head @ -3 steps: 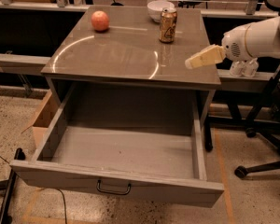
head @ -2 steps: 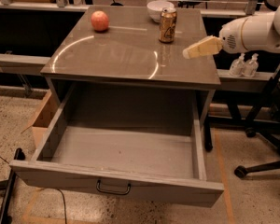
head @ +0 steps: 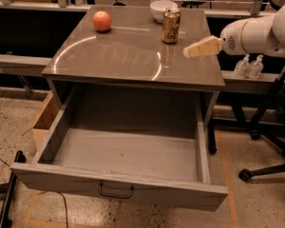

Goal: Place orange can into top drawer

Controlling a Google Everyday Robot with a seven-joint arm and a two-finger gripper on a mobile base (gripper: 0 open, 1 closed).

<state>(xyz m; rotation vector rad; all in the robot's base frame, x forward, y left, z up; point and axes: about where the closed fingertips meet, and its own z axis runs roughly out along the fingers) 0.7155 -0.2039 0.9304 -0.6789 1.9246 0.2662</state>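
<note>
The orange can (head: 171,25) stands upright at the back right of the grey cabinet's top (head: 128,56), just in front of a white bowl. The top drawer (head: 118,186) is pulled wide open below, its inside bare, with a dark curved handle on its front panel. My gripper (head: 190,51) reaches in from the right on a white arm, above the cabinet top's right side. Its pale tip is right of and a little nearer than the can, apart from it and holding nothing.
A round orange-red fruit (head: 102,21) lies at the back left of the top. A white bowl (head: 162,8) sits behind the can. Two small bottles (head: 249,66) stand on a ledge at the right. A chair base (head: 266,170) is at the right, a cardboard box (head: 43,120) left of the drawer.
My gripper has moved slightly left over the top, closer to the can. The can, fruit and drawer have not moved.
</note>
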